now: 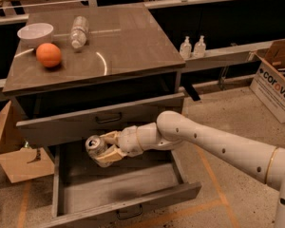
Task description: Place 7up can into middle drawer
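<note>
The countertop (133,46) in the upper left of the frame carries an orange (49,54), a white bowl (35,32) and a clear bottle (78,31) lying flat. A cardboard box (278,82) stands at the right edge. The upper drawer (99,120) projects just above the gripper (104,148). The gripper is left of centre and clamps the 7up can (95,145). The can hangs over the rear of the open middle drawer (128,204). Its long axis is tilted, with the lid end towards the upper left.

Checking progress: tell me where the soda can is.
Held in the gripper, left of centre in the camera view, the can hangs over the open drawer.
</note>
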`<state>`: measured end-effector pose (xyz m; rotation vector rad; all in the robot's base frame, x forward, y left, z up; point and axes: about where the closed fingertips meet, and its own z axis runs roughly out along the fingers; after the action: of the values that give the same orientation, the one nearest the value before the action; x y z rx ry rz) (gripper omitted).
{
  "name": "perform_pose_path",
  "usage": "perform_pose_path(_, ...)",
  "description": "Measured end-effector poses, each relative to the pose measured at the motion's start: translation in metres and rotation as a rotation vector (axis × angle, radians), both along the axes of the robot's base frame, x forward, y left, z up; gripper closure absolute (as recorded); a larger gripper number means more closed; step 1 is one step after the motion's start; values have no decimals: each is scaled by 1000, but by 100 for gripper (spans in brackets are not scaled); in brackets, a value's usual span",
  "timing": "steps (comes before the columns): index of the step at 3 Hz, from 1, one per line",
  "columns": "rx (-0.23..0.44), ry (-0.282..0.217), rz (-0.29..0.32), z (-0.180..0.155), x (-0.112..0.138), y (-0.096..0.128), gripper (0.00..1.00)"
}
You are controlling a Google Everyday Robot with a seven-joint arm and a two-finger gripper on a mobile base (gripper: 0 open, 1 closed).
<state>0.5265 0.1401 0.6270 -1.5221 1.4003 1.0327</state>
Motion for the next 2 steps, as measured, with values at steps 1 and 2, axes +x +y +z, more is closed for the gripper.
perform_pose_path(1, 4, 0, -22, -43, 3, -15, 100)
perform_pose_path(2, 8, 5, -23, -49, 1, -15, 100)
